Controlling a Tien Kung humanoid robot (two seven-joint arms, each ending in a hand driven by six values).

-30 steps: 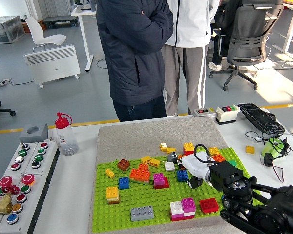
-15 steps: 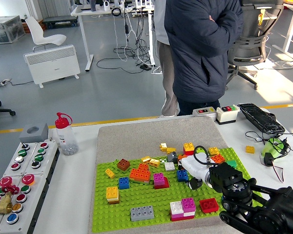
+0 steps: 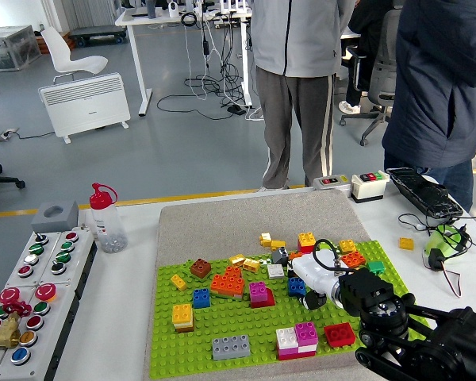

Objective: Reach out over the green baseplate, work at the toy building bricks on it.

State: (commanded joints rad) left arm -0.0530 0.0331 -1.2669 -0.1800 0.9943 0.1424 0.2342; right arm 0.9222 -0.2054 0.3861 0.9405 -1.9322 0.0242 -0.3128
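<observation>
While the green baseplate [image 3: 222, 333] spreads its scattered bricks from left to centre, I have my right hand [image 3: 317, 282] over its right part, white fingers [image 3: 301, 270] curled narrow at a blue brick [image 3: 296, 286]; next I judge a firm pinch.

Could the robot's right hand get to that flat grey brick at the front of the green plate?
Probably yes. The right hand hovers mid-plate, and only open green studs lie between it and the flat grey brick; nothing tall blocks the way.
</observation>
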